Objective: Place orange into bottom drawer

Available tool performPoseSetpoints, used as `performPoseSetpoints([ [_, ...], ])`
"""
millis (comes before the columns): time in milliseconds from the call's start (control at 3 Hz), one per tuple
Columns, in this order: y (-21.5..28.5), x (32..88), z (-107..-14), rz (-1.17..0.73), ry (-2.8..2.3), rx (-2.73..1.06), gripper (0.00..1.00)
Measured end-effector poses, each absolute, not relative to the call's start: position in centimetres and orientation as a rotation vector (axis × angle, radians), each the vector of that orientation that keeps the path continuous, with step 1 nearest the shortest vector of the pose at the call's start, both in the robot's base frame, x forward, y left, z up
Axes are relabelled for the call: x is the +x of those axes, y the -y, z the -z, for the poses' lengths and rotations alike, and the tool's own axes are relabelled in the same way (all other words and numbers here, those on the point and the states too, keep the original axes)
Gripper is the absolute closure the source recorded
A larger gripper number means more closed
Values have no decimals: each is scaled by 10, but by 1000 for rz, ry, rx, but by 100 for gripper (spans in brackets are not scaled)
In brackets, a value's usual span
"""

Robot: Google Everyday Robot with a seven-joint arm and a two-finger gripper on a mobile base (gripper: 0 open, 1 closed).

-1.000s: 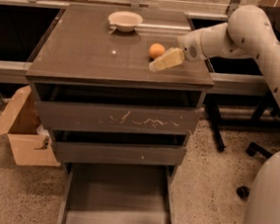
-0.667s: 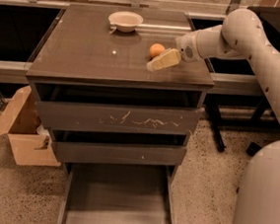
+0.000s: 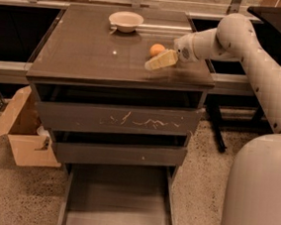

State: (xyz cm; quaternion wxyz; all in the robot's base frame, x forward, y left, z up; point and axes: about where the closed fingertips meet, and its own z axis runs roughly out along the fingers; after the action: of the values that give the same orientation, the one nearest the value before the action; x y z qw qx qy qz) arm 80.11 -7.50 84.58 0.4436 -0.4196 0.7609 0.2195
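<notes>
The orange (image 3: 157,49) sits on the brown cabinet top (image 3: 86,54), right of centre. My gripper (image 3: 159,61) is low over the top, right against the near side of the orange, with the white arm (image 3: 246,50) reaching in from the right. The bottom drawer (image 3: 117,202) is pulled out at floor level. Its flat grey floor is bare.
A shallow white bowl (image 3: 126,20) stands at the back of the cabinet top. The scratched top drawer (image 3: 117,118) and the middle drawer (image 3: 119,153) are shut. An open cardboard box (image 3: 21,133) lies on the floor at left. My white body (image 3: 259,195) fills the lower right.
The gripper has moved slightly left along the near side of the orange. The orange, bowl and drawers have not moved.
</notes>
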Motion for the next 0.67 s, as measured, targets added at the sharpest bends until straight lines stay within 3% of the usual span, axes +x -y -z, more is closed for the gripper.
performPoseSetpoints([
  [333,71,809,-841,-552,-1887,-1040,0],
  [667,67,815,-837,-555,-1886,-1042,19],
])
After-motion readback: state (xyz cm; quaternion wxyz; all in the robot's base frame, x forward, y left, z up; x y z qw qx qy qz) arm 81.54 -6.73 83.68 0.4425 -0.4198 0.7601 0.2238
